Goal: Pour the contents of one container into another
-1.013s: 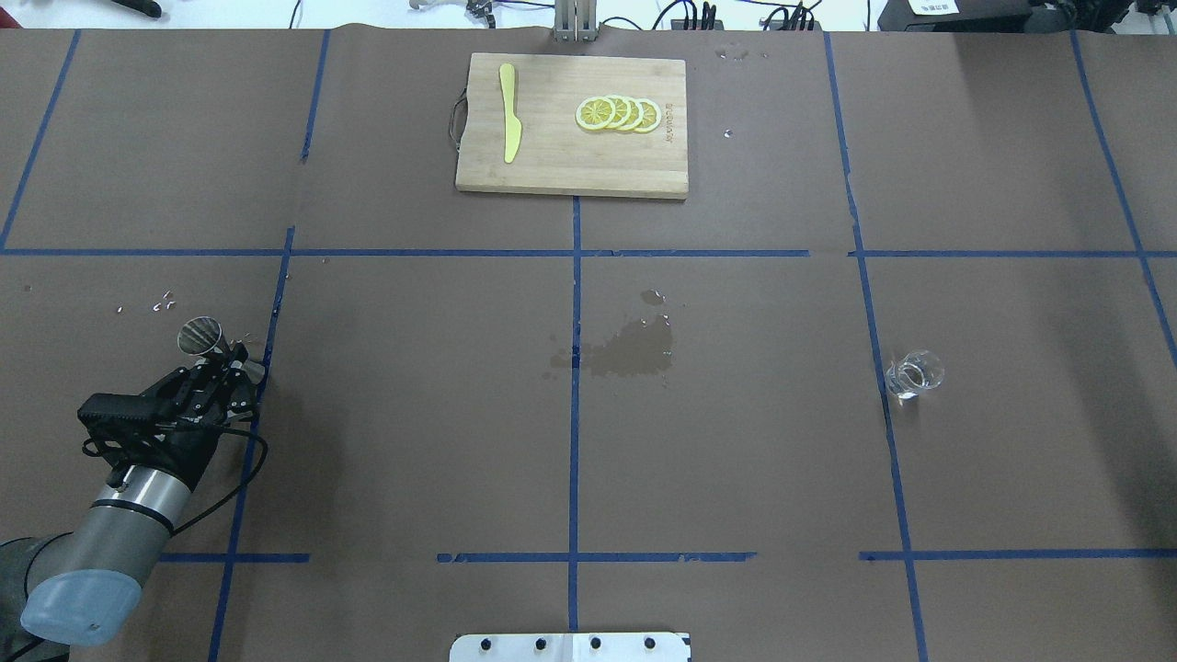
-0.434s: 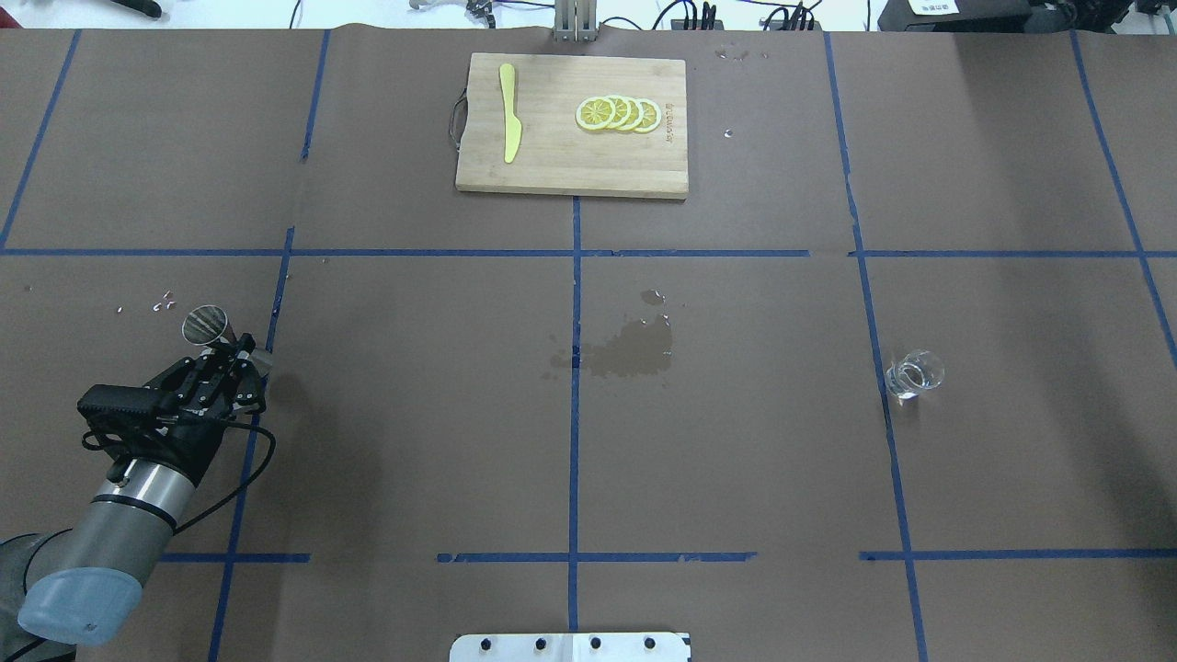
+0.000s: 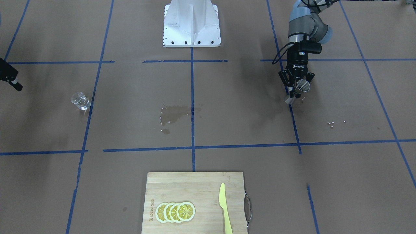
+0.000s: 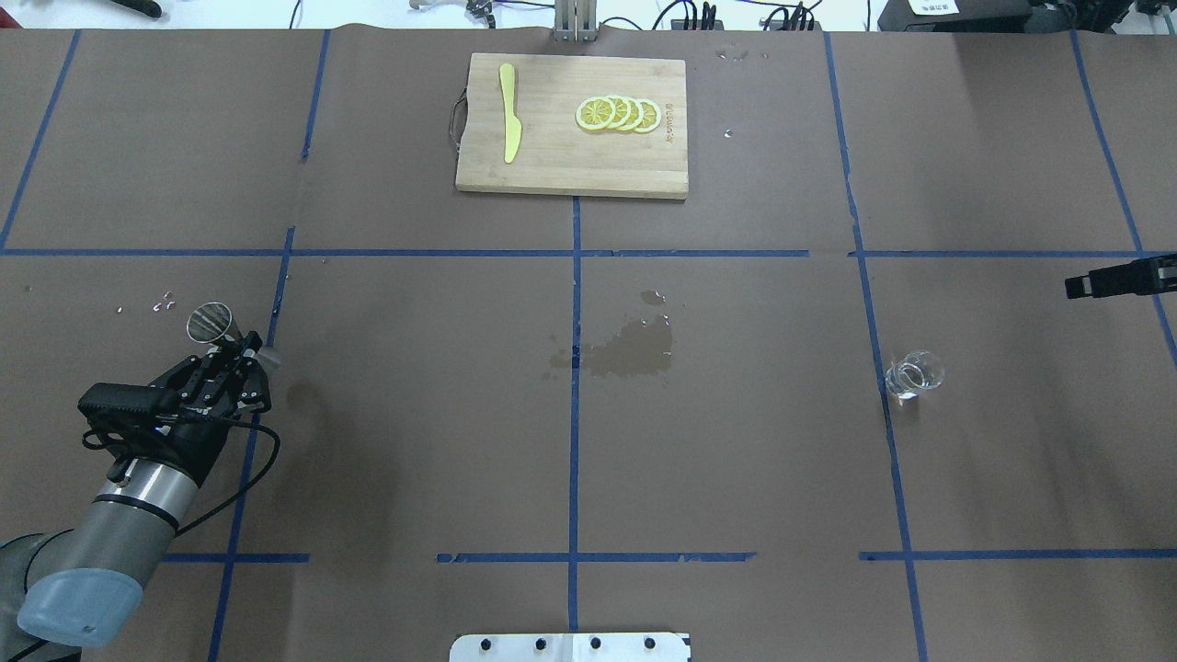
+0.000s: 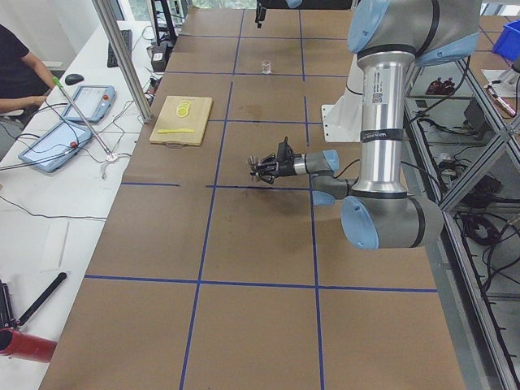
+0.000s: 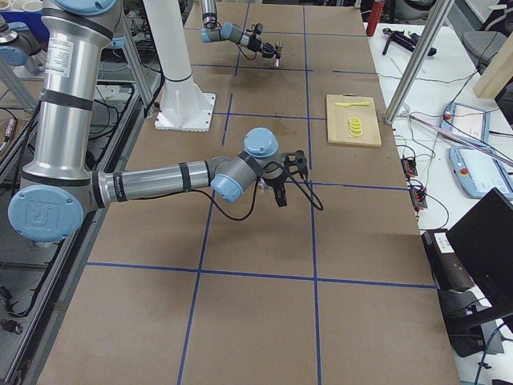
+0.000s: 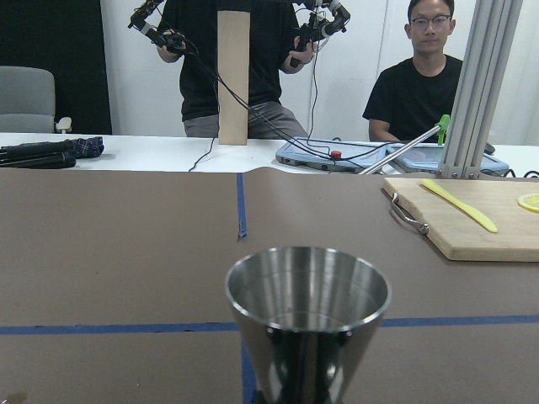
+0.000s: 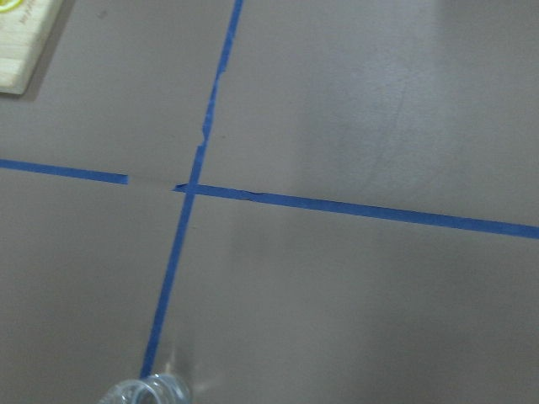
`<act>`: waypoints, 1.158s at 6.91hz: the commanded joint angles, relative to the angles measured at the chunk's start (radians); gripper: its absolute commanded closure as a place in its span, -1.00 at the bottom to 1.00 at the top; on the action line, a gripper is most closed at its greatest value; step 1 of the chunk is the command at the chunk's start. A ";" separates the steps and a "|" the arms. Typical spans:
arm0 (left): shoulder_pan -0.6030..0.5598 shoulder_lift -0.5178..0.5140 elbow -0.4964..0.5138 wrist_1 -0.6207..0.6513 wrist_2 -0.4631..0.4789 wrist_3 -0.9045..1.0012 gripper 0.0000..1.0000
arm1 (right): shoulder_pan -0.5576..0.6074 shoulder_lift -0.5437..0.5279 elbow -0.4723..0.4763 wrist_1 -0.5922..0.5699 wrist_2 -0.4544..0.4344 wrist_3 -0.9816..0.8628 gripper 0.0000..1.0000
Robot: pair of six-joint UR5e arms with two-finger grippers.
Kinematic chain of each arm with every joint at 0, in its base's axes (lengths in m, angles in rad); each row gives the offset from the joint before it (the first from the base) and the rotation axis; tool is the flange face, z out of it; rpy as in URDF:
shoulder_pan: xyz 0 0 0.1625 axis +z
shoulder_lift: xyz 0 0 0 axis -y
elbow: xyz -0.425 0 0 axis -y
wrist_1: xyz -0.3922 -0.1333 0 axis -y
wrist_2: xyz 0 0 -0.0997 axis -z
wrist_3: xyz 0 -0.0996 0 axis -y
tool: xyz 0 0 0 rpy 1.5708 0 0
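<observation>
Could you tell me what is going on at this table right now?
The left claw is shut on the silver jigger, holding it upright at the left side of the table. The glass cup stands alone on the right side; the right claw shows only at the overhead view's edge, apart from it. A wet patch lies mid-table. No pouring is underway.

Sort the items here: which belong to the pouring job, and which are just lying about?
Job: small silver steel hourglass jigger, held in the left end effector; small clear round glass cup, standing alone.
Lying about: rectangular bamboo cutting board; flat yellow knife; yellow lemon slices; dark wet patch.
</observation>
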 commanded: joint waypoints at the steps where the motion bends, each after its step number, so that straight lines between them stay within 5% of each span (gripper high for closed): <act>1: 0.001 -0.022 0.000 -0.002 -0.001 0.000 1.00 | -0.202 -0.070 0.079 0.196 -0.247 0.272 -1.00; 4: 0.001 -0.054 0.000 0.002 -0.002 0.002 1.00 | -0.276 -0.164 0.122 0.310 -0.448 0.301 -1.00; 7: 0.001 -0.074 0.000 0.012 -0.001 0.003 1.00 | -0.609 -0.220 0.131 0.309 -0.947 0.356 -0.99; 8: 0.000 -0.087 0.000 0.012 -0.001 0.011 1.00 | -0.803 -0.224 0.131 0.303 -1.248 0.383 -1.00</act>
